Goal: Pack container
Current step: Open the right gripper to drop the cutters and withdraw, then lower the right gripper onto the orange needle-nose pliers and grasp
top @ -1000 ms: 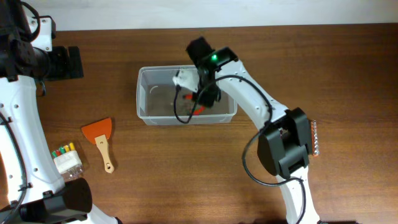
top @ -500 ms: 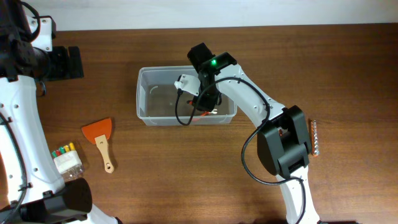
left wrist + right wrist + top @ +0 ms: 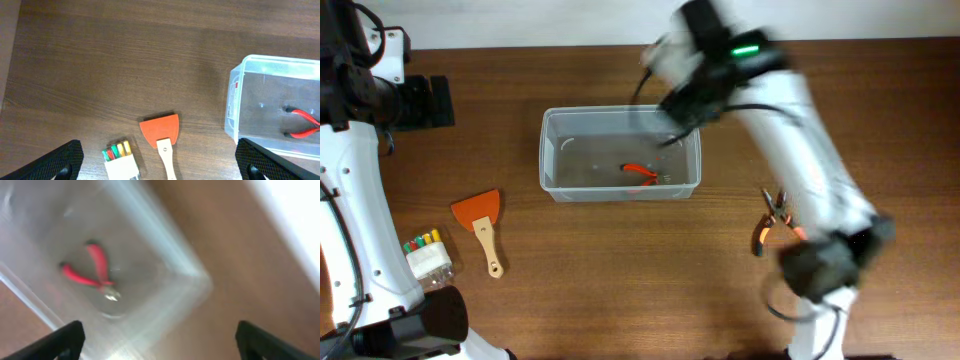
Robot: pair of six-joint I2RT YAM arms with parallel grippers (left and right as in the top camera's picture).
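The clear container [image 3: 552, 150] stands mid-table with red-handled pliers [image 3: 640, 172] lying loose on its floor. My right gripper [image 3: 680, 100] is a blur above the tub's far right corner, raised clear of it, open and empty. In the right wrist view the pliers [image 3: 92, 272] lie in the container [image 3: 145, 225] well ahead of the open right gripper [image 3: 160, 345]. My left gripper [image 3: 425, 100] hangs open and empty at the far left. Between the left gripper's [image 3: 160, 167] wide-spread fingers show the table and the container [image 3: 234, 100] with the pliers [image 3: 302, 122].
An orange scraper [image 3: 480, 215] with a wooden handle and a small clear bit case [image 3: 427, 255] lie left of the tub, both also in the left wrist view: scraper [image 3: 160, 132], case [image 3: 120, 159]. Orange-handled pliers [image 3: 770, 225] lie right of the tub by the right arm.
My right gripper opened and let the red pliers drop into the container, then rose fast up and to the right. The left arm has not moved.
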